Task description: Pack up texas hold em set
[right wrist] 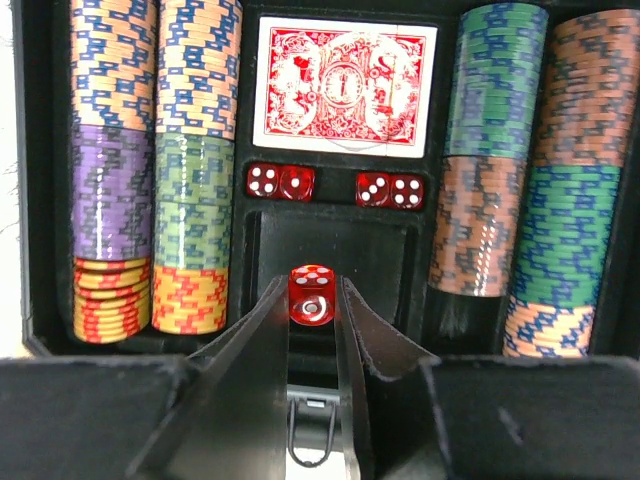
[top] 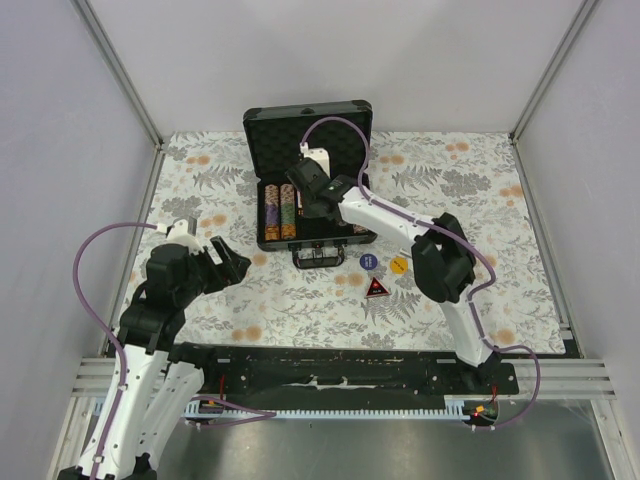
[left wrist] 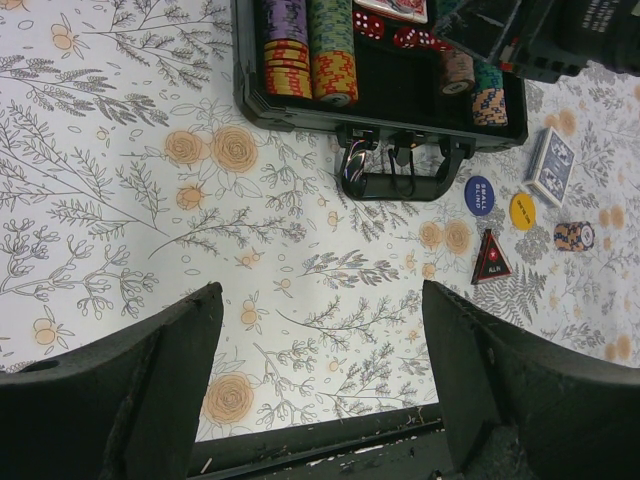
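Observation:
The dark briefcase (top: 254,150) lies open at the back of the table, its handle (left wrist: 400,185) toward me. My right gripper (right wrist: 313,300) is shut on a red die (right wrist: 312,293) and holds it over the empty middle slot (right wrist: 330,235) of the case. Inside are rows of multicoloured chips (right wrist: 155,160), a red card deck (right wrist: 345,88) and several red dice (right wrist: 281,181). My left gripper (left wrist: 322,300) stands open above the bare cloth at front left, with nothing between its fingers.
In front of the case lie a blue round button (left wrist: 479,195), a yellow round button (left wrist: 523,210), a black and red triangular marker (left wrist: 491,258), a blue card deck (left wrist: 552,165) and a short chip stack (left wrist: 574,236). The black base rail (top: 340,365) runs along the near edge.

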### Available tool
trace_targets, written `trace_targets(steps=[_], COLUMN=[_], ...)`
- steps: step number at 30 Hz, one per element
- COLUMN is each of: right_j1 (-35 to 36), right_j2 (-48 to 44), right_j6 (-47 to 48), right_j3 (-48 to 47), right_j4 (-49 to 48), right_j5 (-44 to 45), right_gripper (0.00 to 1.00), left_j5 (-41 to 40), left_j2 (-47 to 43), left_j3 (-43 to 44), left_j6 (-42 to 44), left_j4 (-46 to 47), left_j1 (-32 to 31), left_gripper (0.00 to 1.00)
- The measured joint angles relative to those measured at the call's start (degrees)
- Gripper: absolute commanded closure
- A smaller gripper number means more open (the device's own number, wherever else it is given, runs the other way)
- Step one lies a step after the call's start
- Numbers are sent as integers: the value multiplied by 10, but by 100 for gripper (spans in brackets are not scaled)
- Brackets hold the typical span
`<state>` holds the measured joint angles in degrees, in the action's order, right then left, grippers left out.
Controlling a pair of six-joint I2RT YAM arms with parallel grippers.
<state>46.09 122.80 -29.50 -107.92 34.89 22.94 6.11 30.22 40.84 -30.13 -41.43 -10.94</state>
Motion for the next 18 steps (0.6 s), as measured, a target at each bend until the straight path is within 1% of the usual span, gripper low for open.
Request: trace_targets(steps=[7,18], right_j1=[-12,-21], right_j2=[62,90], right_j6=[2,13], right_j3=[-22,-39], right_j4=[-17,-50], right_j5=[1,5], right_gripper=[76,77], left_j5=[0,0], left_j2=[8,14], left_j3=[0,0], left_j6=[0,0], left_j4=[0,0], left_j1=[0,0], left_gripper=[14,14])
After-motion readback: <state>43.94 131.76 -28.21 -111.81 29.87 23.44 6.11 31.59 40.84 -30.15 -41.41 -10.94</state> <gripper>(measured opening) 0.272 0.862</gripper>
